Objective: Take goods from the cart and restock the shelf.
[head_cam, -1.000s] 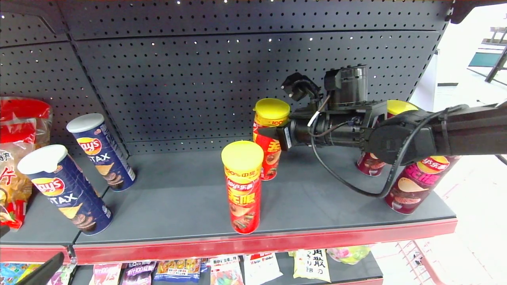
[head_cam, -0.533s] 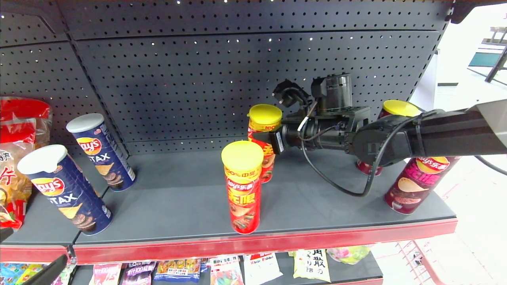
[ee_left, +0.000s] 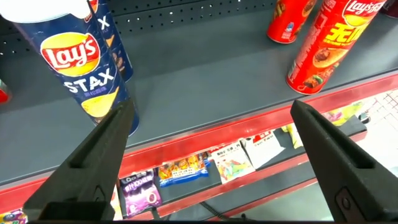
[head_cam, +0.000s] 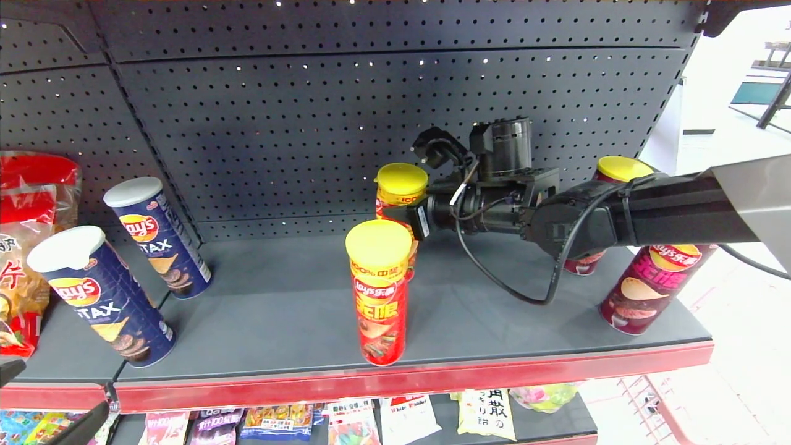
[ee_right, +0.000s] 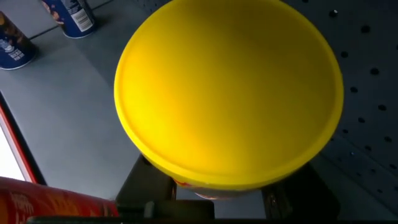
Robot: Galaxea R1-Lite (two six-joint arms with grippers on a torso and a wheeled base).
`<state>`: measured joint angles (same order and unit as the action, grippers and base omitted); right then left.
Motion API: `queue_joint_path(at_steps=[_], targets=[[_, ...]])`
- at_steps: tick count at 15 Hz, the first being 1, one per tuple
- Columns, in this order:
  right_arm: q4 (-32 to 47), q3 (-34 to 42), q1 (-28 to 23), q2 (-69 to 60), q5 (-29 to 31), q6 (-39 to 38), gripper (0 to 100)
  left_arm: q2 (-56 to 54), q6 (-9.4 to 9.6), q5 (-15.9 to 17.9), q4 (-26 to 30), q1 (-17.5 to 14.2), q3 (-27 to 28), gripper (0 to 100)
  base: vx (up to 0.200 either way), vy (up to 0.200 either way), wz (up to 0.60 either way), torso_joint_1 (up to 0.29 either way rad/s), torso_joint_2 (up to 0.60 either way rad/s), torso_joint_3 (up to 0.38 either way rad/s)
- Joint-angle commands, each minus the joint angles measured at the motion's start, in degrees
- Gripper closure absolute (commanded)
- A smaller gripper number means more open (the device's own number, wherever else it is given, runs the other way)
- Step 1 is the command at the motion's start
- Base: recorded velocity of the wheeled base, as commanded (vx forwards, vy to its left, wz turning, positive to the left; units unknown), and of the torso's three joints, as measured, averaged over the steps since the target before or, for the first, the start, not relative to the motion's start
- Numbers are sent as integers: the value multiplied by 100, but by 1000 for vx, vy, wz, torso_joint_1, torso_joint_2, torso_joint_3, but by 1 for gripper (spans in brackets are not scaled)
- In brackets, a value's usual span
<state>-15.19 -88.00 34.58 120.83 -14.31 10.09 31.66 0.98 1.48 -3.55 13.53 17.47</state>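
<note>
My right gripper (head_cam: 409,217) is shut on a red chip can with a yellow lid (head_cam: 400,185) and holds it upright at the back of the grey shelf (head_cam: 278,309). The held can is directly behind another red can (head_cam: 378,290) near the front edge, which hides its base. From the right wrist view, the yellow lid (ee_right: 230,93) sits above the gripper's fingers (ee_right: 140,186). My left gripper (ee_left: 211,143) hangs open below the shelf's front edge, facing a blue can (ee_left: 84,68) and the front red can (ee_left: 323,50); nothing is between its fingers.
Two blue cans (head_cam: 157,235) (head_cam: 102,293) lean at the shelf's left, beside red snack bags (head_cam: 28,247). Two maroon cans (head_cam: 649,284) (head_cam: 615,170) stand at the right, partly behind my right arm. Snack packets (head_cam: 346,420) fill the lower shelf. The perforated back panel (head_cam: 309,123) closes the rear.
My right arm has carried the held can leftward and slightly down along the back of the shelf, so it now stands behind the front red can. The left gripper barely shifted.
</note>
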Motion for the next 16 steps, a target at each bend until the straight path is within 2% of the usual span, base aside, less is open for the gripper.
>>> queue_joint_path(at_steps=[1,10,11,16], targets=[[-2,-15,22,19,-1,1,100,7,-1,2,-6,0,-7,0,0,0,0,0,0,0],[-10,64,66,2,16,1,100,7,-1,2,3,0,-15,0,0,0,0,0,0,0],[-10,82,66,2,16,1,0,-2,-1,2,3,0,-15,0,0,0,0,0,0,0],[-19,90,66,-60,16,-7,0,-2,-1,2,-6,0,-51,0,0,0,0,0,0,0]])
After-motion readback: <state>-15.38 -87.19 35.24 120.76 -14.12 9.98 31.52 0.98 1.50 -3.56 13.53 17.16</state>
